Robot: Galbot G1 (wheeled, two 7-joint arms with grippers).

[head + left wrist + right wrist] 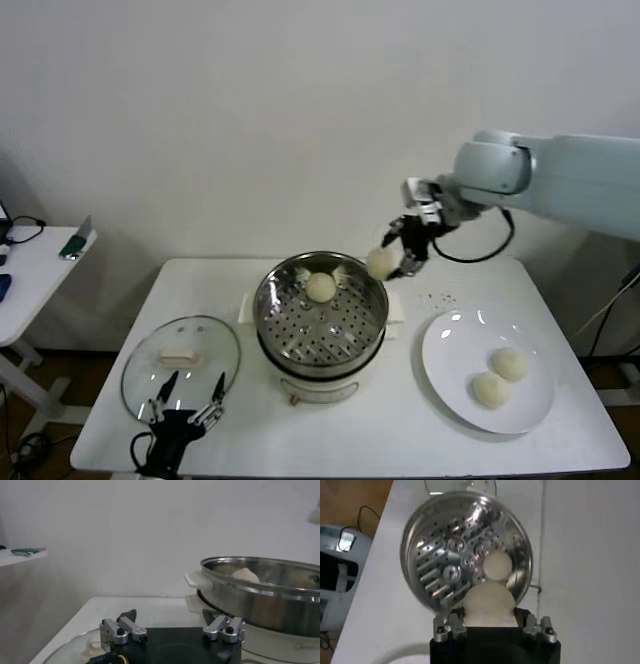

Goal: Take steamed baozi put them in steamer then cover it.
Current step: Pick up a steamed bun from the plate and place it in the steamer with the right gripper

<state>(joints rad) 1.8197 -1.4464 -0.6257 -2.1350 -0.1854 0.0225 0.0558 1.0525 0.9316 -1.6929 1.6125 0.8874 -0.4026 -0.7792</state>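
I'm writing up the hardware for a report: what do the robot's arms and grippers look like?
The right arm has a smooth, rounded, pale blue-grey shell with a black cable looping beneath its wrist. The right gripper is black with silver metal finger mounts. The left gripper has a black body, slim dark fingers with silver bolted brackets, and a yellow wire at its base.

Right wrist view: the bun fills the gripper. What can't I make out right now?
- Right wrist view: the right gripper fingertips, hidden behind its bun.
- Right wrist view: the plate, cut off by the edge; its two buns are out of view.
- Left wrist view: part of the lid, blocked by the left gripper; the steamer wall hides the tray.
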